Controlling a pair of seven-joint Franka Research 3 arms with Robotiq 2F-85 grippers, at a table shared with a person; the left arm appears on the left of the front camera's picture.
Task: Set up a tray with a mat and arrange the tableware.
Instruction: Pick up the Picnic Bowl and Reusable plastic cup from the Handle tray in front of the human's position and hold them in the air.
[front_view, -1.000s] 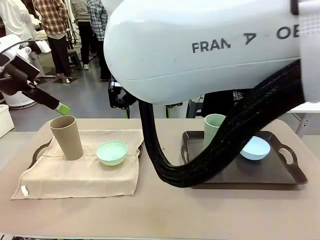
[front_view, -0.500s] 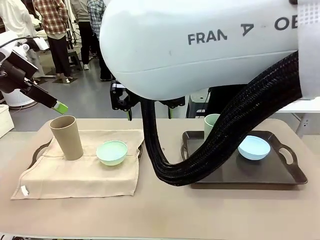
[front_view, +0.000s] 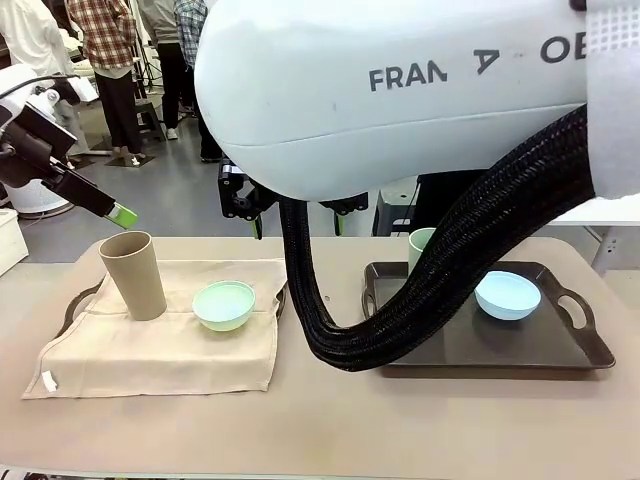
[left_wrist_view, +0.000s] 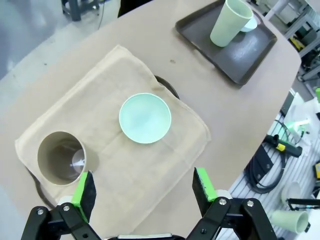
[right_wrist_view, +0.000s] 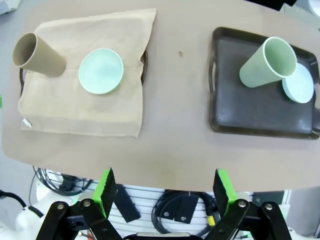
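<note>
— Front view first: where is the open room?
— The middle of the table (front_view: 320, 420) is bare between the mat (front_view: 150, 350) and the dark tray (front_view: 560, 350), and so is the near edge. The right arm (front_view: 400, 100) bulks across the top. Its black hose (front_view: 400, 320) loops down across that tray's left rim. The left fingers (front_view: 100, 203) hang above and behind the tan cup (front_view: 135, 275), apart from it.
— What has changed in the last second?
— The right arm has slid slightly leftward. The hose now hides more of the pale green cup (front_view: 420, 245) and less of the blue bowl (front_view: 510, 295). No cup or bowl has moved. The mint bowl (front_view: 223, 304) sits beside the tan cup on the mat, which drapes over the left tray (front_view: 78, 305). People (front_view: 110, 60) stand on the grey floor (front_view: 170, 200) beyond.
— Left wrist view?
— The left fingers (left_wrist_view: 80, 187) are spread wide with nothing between them, above the mat's (left_wrist_view: 165, 150) edge. The tan cup (left_wrist_view: 61, 157) stands upright, and the mint bowl (left_wrist_view: 145, 118) is mid-mat. On the dark tray (left_wrist_view: 240, 55), the blue bowl (left_wrist_view: 251, 24) peeps from behind the pale green cup (left_wrist_view: 229, 22). The table (left_wrist_view: 215, 105) between them is bare.
— Right wrist view?
— The right fingers (right_wrist_view: 106, 186) are wide apart and empty, high over the table's (right_wrist_view: 175, 140) near edge. The tan cup (right_wrist_view: 37, 54) and mint bowl (right_wrist_view: 101, 70) are on the mat (right_wrist_view: 85, 110). The pale green cup (right_wrist_view: 265, 62) and blue bowl (right_wrist_view: 301, 84) share the dark tray (right_wrist_view: 260, 115), but I cannot tell whether they touch.
</note>
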